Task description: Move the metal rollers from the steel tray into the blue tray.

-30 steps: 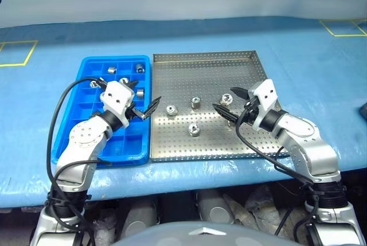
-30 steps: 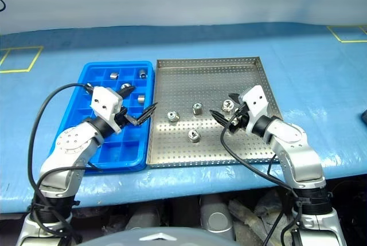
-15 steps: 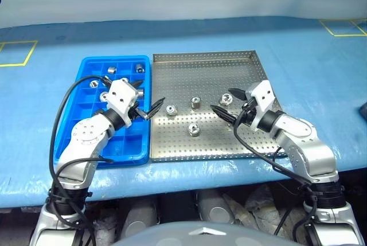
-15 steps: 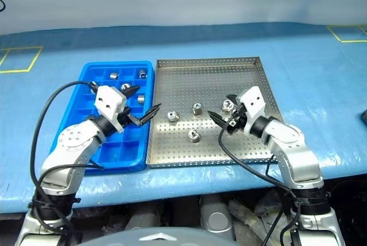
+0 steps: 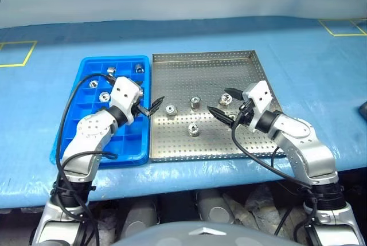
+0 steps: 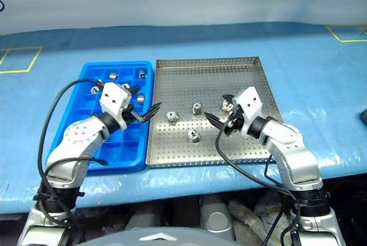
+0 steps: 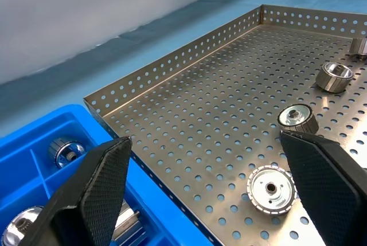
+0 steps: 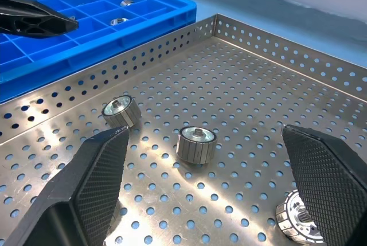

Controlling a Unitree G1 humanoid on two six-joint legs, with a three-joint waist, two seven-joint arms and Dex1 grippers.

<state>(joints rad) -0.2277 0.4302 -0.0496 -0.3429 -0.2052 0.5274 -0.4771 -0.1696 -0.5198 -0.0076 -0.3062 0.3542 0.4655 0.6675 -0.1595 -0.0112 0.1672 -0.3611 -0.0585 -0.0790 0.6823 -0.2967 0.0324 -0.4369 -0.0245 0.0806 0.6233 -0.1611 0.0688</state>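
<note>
On the blue table cover (image 5: 298,51): steel tray (image 5: 229,62) and blue tray (image 5: 86,65) lie side by side, long edges touching, steel tray on the robot's right.
Steel tray: square, silver-grey, dotted with holes, low holed rim all round.
Rollers in steel tray: five metal rollers (image 5: 194,129) in a loose cluster near the middle, well apart from each other.
Roller axes: the one at (image 8: 195,143) stands on end, hole upward; the one at (image 8: 121,111) is tipped, its holed face turned sideways and up; the one at (image 7: 270,190) shows its flat face with a ribbed edge.
Roller look: short, shiny silver, each with a centre hole.
Blue tray: bright blue plastic, grid of small square cells; several rollers (image 5: 112,71) already sit in the far cells, one to a cell; near cells bare.
Left gripper (image 5: 147,107): fingers spread wide, holding nothing, above the seam between the two trays, tips pointing toward the nearest roller (image 5: 171,109).
Right gripper (image 5: 224,103): fingers spread wide, empty, over the right part of the steel tray, just beside the rightmost roller (image 5: 225,100).
Open room: far half of the steel tray floor and its near strip are bare; rollers stay away from every rim.
</note>
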